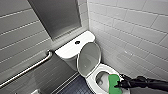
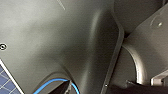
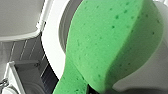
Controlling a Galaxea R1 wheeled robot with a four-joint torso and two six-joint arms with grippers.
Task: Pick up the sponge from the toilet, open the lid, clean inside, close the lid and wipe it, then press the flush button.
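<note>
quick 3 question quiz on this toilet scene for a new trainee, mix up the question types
1. True or false: the lid is shut.
2. What is the right gripper holding? A) a brush B) a green sponge C) a cloth
3. Fill in: the dark flush button sits on top of the white ____.
Key: 1 false, it stands raised. 2 B. 3 tank.
</note>
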